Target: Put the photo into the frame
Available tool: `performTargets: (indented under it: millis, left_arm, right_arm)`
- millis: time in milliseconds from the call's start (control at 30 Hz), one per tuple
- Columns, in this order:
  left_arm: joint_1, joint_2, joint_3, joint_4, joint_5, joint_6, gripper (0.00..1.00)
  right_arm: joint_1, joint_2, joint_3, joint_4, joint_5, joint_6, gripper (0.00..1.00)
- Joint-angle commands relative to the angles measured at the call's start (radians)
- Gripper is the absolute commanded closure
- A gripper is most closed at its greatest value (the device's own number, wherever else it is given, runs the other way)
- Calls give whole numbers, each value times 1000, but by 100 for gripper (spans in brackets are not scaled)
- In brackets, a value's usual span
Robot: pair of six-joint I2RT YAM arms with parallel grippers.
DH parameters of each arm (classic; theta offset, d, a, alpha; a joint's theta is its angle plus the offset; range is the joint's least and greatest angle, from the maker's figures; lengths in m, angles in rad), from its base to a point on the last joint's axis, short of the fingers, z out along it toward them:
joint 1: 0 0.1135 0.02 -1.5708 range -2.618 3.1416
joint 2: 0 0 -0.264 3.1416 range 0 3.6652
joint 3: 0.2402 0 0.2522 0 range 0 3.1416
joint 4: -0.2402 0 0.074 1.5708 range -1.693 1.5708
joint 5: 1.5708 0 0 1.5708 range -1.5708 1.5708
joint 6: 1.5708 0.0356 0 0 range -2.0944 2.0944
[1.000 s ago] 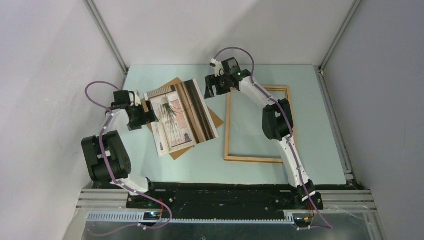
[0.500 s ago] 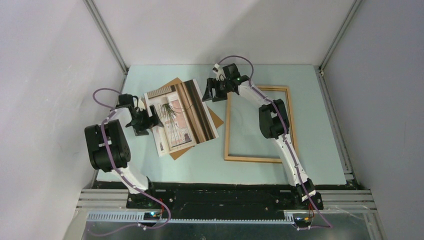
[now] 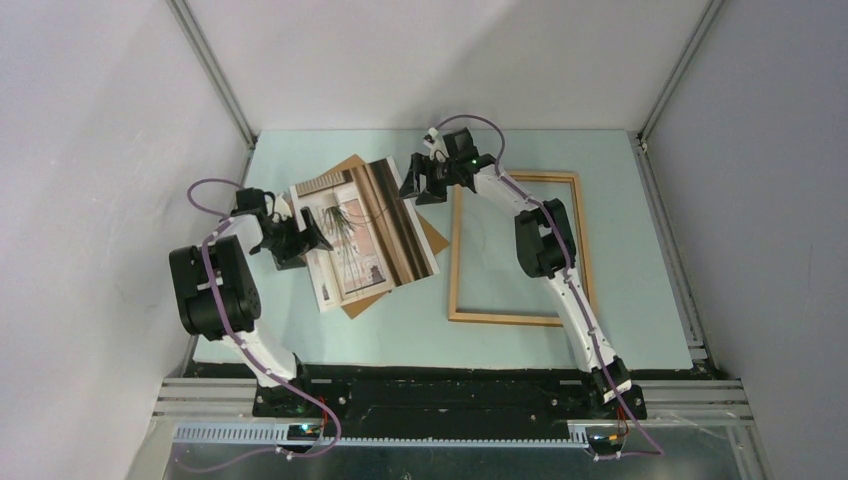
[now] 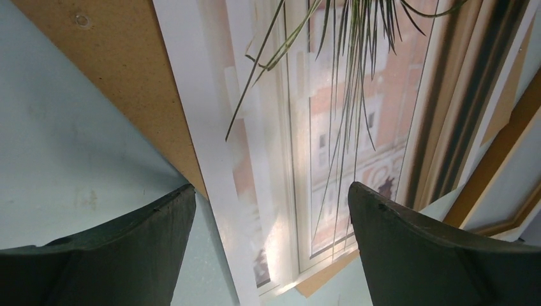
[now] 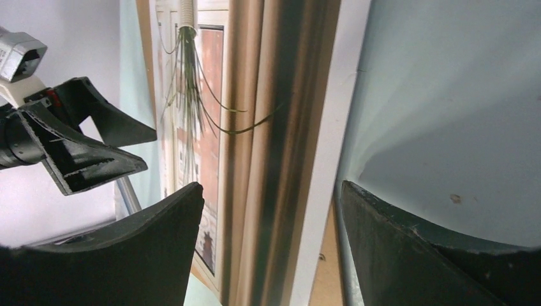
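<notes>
Light wood shows just off the outer side of the right gripper (image 3: 418,185): this is the frame (image 3: 505,319), lying flat on the pale green table (image 3: 300,152) with nothing inside its narrow moulding, so the main step of the task is not yet done. The photo (image 3: 362,232), a print of a grass plant by a window with striped curtains, lies face up between the two grippers, resting askew on a brown backing board (image 3: 348,165) and well short of the frame's opening. The left gripper (image 3: 303,238) sits at the print's left edge and the right gripper at its far right corner. Both have their jaws spread wide and neither has hold of anything. By my reading, what is left is nearly everything: taking hold of the print, carrying it across to the frame beyond the right gripper, and squaring it inside the moulding. The overhead view alone gives the layout, with print, board and frame together and the frame bare. It does not show how the jaws meet the paper. The left wrist view does: the print's white border and the board's edge run up between the open fingers (image 4: 127,255), with bare table under the left one. The right wrist view shows the curtain side and white border passing between its own jaws, and the left gripper waiting across the print. Neither wrist view settles whether any finger touches the paper.
</notes>
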Motion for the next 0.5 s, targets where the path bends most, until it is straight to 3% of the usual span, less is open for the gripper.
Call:
performTargets:
  millis: [0, 467]
  left_arm:
    - [-2, 53, -25, -20, 54, 7, 5]
    - [-1, 0, -29, -19, 145, 26, 6]
  right_arm:
    - [13, 35, 4, 69, -52, 73, 17]
    - [1, 36, -51, 176, -171, 178, 21]
